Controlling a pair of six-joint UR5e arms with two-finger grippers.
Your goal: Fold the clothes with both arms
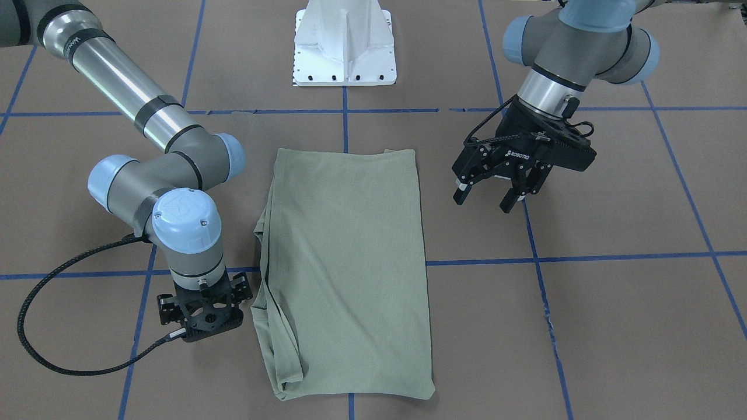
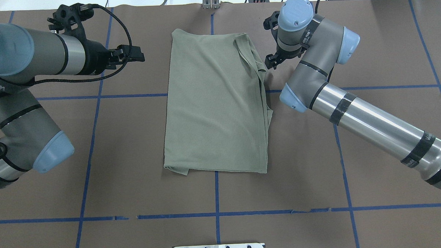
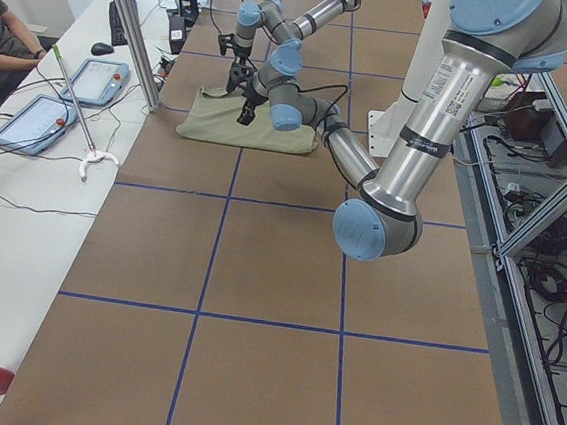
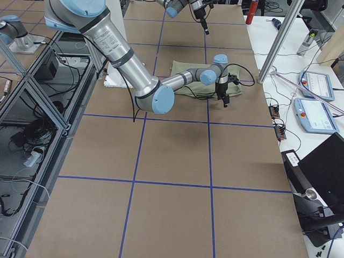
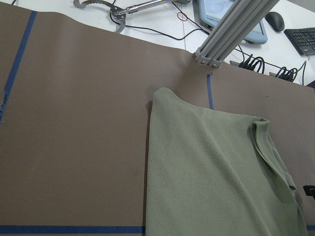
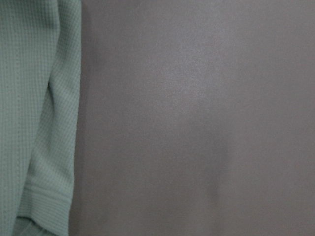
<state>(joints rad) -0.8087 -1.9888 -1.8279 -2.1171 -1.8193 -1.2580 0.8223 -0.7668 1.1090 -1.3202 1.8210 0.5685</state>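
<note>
The pale sage-green shirt (image 1: 344,262) lies flat on the brown table, folded into a long narrow rectangle (image 2: 216,109). Loose folded layers run along its edge on the robot's right. My left gripper (image 1: 485,199) is open and empty and hovers above the table beside the shirt's long edge; in the overhead view it (image 2: 135,55) is left of the shirt. Its wrist view shows the shirt (image 5: 216,177). My right gripper (image 1: 201,315) points straight down close to the table by the shirt's layered edge (image 6: 34,123). Its fingers are hidden under the wrist.
The white pedestal base (image 1: 344,46) stands at the robot's edge of the table. Blue tape lines (image 2: 216,214) grid the brown cover. A metal post (image 5: 231,34), tablets and cables sit beyond the far edge. A person (image 3: 5,30) sits at the side table.
</note>
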